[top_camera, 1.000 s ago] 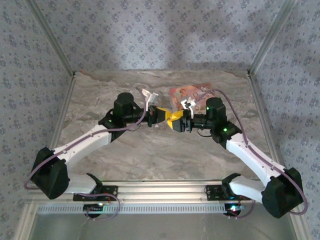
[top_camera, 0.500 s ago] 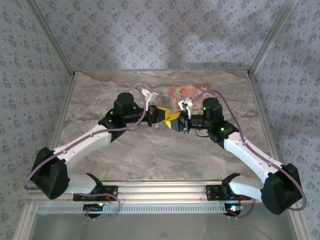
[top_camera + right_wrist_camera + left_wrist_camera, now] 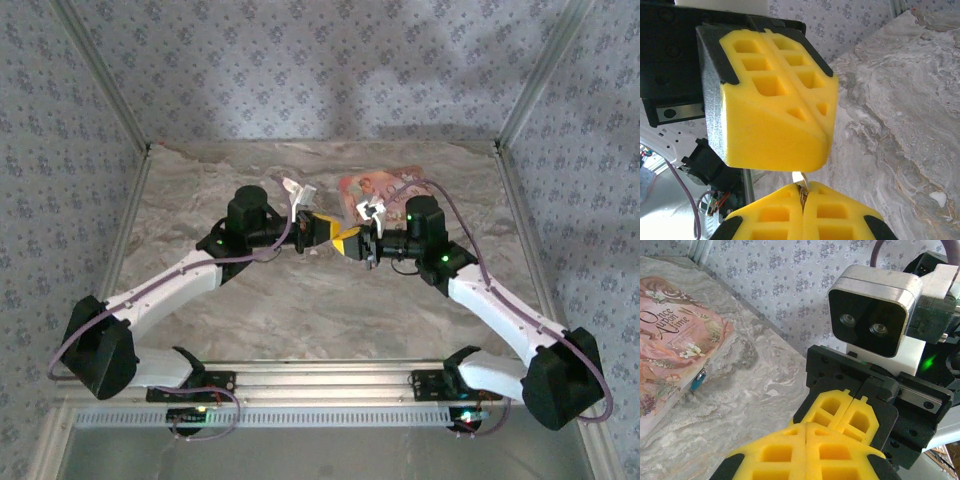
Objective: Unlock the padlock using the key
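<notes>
**Right gripper [image 3: 352, 243] has closed, nose to nose with the left**

We see its fingers pinched together on the key [image 3: 799, 179], whose other end is still held in the left gripper [image 3: 324, 232]. The padlock [image 3: 699, 379] sits at the pink box [image 3: 670, 335] edge, well apart, so we judge this a regrasp, not unlocking.

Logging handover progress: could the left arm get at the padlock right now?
Probably yes. The padlock sits at the edge of the pink box, with bare table between it and the left tool. But that tool is shut, nose to nose with the right tool, so it must open first.
</notes>
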Motion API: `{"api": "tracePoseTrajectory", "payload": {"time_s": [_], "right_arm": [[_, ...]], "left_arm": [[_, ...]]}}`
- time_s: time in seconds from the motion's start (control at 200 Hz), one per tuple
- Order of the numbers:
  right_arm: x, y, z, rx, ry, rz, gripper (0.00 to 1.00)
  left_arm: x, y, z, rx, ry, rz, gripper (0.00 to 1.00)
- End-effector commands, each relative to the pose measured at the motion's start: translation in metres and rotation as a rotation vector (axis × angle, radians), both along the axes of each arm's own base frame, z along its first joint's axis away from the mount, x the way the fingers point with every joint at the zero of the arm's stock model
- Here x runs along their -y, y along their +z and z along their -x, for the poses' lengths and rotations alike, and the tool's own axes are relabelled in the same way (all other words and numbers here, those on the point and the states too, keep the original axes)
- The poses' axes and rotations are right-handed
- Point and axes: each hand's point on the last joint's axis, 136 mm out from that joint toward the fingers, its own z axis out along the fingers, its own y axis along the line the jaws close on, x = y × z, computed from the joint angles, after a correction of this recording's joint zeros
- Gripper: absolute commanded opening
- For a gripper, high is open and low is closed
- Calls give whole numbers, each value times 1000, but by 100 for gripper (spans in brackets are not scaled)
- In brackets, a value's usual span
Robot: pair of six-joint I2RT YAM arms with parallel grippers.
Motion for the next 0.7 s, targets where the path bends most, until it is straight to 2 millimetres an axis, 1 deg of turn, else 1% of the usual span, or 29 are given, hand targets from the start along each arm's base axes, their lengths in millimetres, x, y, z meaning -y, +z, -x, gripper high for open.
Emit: {"api": "tracePoseTrajectory", "payload": {"time_s": [0.0,0.045,0.145,0.3,0.33,0.37,0.39,0.575,0.7], "right_arm": [[6,5,0,27,-21,-1,0],[7,4,-1,29,-29,3,0],[10,2,-2,27,-48,16,0],[15,-3,-3,21,-70,40,0],[16,-4,-2,19,-71,44,0],[17,-5,-2,18,-76,50,0],[17,-6,-2,14,-79,54,0],[25,-14,-4,2,-109,87,0],[34,-20,-7,-14,-144,114,0]], "left_arm": [[-2,22,3,65,0,33,0],[-3,22,3,64,1,32,0],[-3,23,2,66,6,32,7],[-2,26,2,70,5,36,11],[-2,27,2,71,5,37,14],[-2,27,2,71,5,36,23],[-2,28,1,73,8,36,26],[-7,33,-1,84,37,39,46],[-11,32,-5,87,73,28,56]]}}
